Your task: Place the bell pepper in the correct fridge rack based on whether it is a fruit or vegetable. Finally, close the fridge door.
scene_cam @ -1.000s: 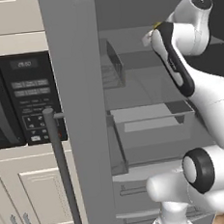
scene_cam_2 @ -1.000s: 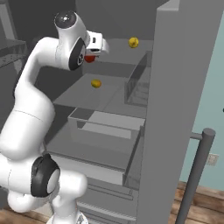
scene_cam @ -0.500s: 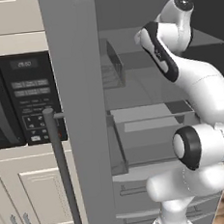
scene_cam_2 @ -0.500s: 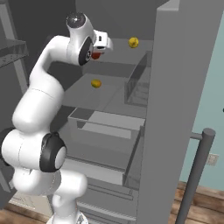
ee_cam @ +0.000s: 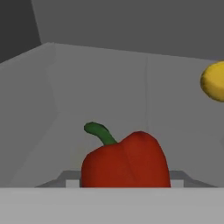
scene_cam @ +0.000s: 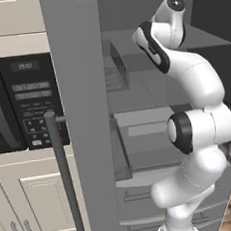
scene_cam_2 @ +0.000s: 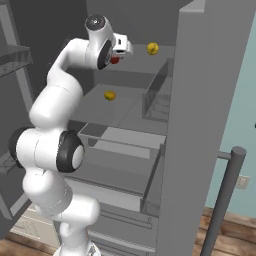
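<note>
Around our gripper point(scene_cam_2: 120, 52) stands the open fridge point(scene_cam_2: 210, 100), its shelf point(scene_cam_2: 100, 102) below us. Clamped between our jaws sits the pepper point(ee_cam: 125, 162), stem point(ee_cam: 99, 131) up. Ahead and to one side lies a yellow fruit point(scene_cam_2: 152, 48); another point(scene_cam_2: 109, 95) rests lower.

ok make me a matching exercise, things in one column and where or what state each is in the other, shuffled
Things
1. pepper
2. upper yellow fruit
3. lower yellow fruit
4. fridge door
5. gripper

Place or state
A. swung open, bar handle on it
B. on the top shelf, near the back
C. shut on the red thing, up at the top shelf
D. on the shelf below, out in the open
E. red with a green stem, held at the gripper

Pairs: 1-E, 2-B, 3-D, 4-A, 5-C
</note>
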